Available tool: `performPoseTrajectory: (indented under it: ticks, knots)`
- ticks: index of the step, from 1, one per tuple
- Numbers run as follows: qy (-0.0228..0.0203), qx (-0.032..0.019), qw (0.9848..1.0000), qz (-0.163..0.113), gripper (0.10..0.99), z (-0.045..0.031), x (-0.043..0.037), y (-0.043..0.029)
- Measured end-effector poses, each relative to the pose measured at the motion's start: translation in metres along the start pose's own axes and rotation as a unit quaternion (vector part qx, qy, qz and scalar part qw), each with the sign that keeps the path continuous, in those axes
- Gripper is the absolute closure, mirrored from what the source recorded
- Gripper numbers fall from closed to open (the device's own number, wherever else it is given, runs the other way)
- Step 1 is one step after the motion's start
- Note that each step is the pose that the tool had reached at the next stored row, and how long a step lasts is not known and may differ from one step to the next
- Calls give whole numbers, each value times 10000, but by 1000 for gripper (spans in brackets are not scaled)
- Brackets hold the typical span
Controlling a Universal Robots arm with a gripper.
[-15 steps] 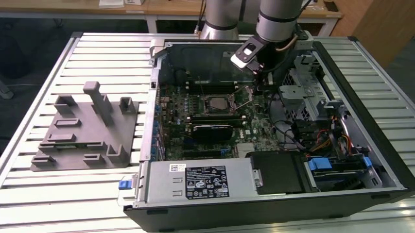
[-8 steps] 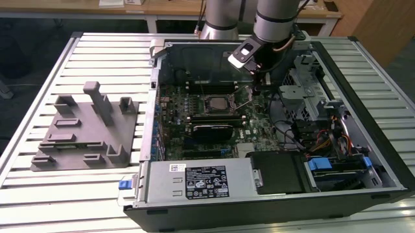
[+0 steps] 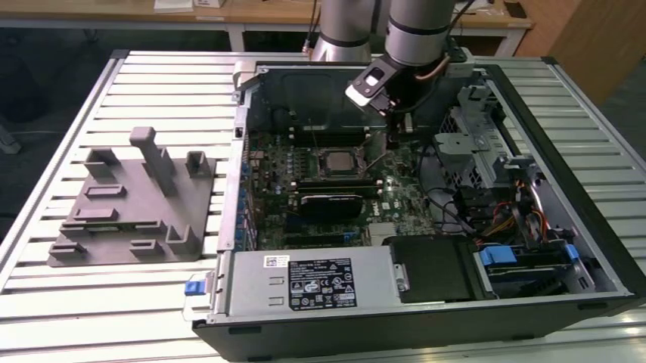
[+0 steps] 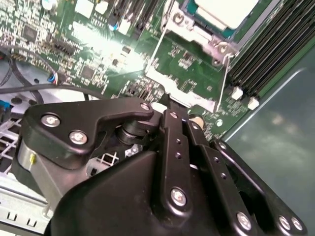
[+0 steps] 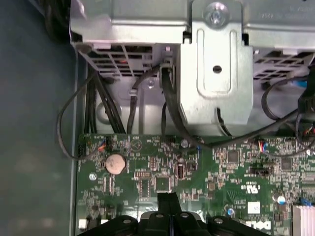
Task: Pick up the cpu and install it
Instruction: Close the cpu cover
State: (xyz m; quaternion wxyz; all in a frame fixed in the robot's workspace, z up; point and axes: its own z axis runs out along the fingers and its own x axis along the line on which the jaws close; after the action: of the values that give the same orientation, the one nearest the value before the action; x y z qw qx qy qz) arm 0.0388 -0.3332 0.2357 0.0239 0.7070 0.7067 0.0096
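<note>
We found the cpu (image 4: pixel 224 11) sitting in its socket (image 4: pixel 197 35). It looked light, stiff and fragile, so we'd pinch its edges. The gripper (image 5: pixel 169 200) was pressed together on nothing visible.

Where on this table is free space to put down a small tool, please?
Bare table slats lie between the fixture and the near edge, and between it and the far edge. Inside the case it is crowded: gripper, board, cables.
</note>
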Motion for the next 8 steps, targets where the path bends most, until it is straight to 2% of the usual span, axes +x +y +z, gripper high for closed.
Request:
performPoseTrajectory:
  ticks: [8]
  knots:
    - [0, -21, 10000, 0, 980, -7, 0, -158]
